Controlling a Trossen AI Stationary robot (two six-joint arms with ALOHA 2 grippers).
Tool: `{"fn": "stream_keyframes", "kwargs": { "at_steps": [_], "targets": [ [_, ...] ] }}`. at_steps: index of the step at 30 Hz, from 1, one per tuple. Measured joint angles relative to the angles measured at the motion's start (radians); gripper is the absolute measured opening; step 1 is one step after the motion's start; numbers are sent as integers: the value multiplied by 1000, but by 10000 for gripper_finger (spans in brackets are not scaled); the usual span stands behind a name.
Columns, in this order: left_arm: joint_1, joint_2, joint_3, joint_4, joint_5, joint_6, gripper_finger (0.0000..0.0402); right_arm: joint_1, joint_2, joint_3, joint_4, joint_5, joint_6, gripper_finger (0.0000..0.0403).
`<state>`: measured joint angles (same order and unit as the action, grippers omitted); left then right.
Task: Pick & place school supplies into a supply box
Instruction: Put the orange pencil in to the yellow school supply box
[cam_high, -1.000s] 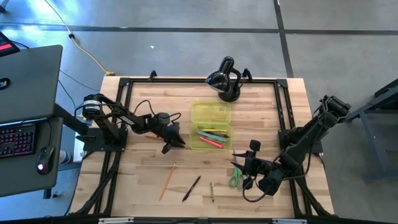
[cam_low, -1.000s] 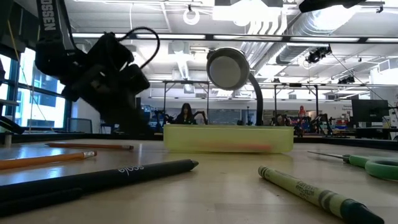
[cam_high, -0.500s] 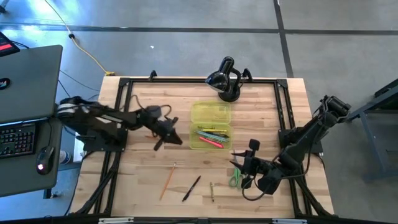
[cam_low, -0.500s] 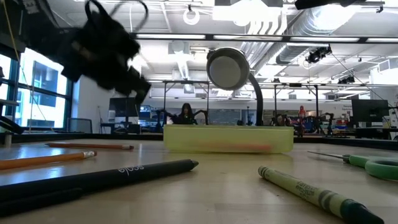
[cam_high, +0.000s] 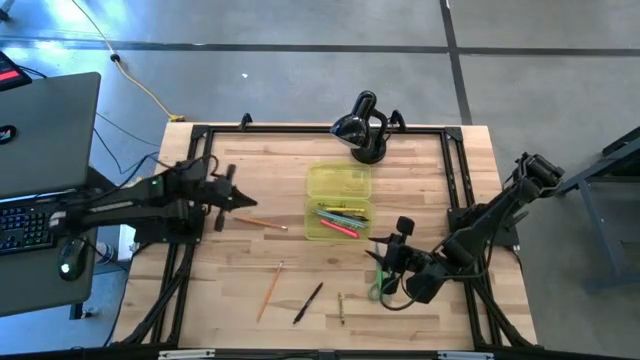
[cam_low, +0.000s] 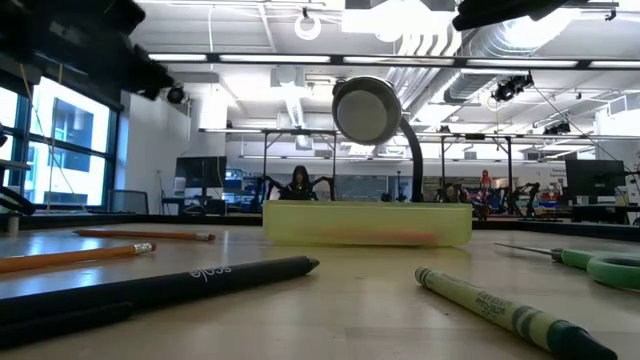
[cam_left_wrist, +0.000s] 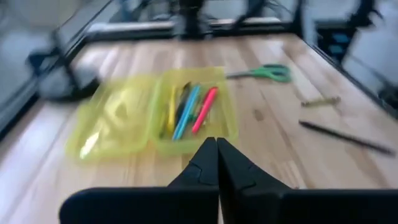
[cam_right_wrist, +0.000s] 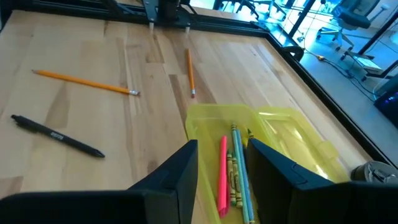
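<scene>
My left gripper (cam_high: 240, 203) near bench's left edge, fingers pressed together, holding nothing. Box (cam_high: 338, 202) at bench middle, well apart from it toward right; pens (cam_left_wrist: 189, 111) inside box. Orange pencil (cam_high: 262, 224) on bench just beside left gripper. My right gripper (cam_high: 378, 255) near right front, fingers spread, empty; scissors (cam_high: 376, 288) just beside it; box just beyond its fingertips.

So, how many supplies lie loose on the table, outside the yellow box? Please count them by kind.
Pencils: 2
Black pen: 1
Crayon: 1
Scissors: 1
Total: 5
</scene>
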<state>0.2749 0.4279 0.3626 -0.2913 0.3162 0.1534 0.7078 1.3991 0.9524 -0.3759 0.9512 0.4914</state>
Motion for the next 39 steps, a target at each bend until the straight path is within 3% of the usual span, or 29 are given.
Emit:
{"fn": "stream_keyframes", "kwargs": {
  "at_steps": [4,9,14,20,31,35,39],
  "targets": [
    [0,-85,-40,-34,-58,-149,54,-13,0,0,0,1,-30,117],
    [0,-71,-174,41,-99,-185,83,-33,0,0,0,-30,-47,117],
    [0,-26,-251,64,-246,-321,84,-36,0,0,0,-94,-48,117],
    [0,-26,-253,74,-282,-342,77,-36,0,0,1,-87,-48,117],
    [0,-17,-254,-4,-288,-344,83,-36,0,0,1,-87,-48,117],
    [0,-18,-252,-32,-238,-342,76,-36,0,0,0,-89,-48,117],
    [0,-18,-253,-7,-114,-307,59,-36,0,0,0,-88,-52,117]
  ]
}}
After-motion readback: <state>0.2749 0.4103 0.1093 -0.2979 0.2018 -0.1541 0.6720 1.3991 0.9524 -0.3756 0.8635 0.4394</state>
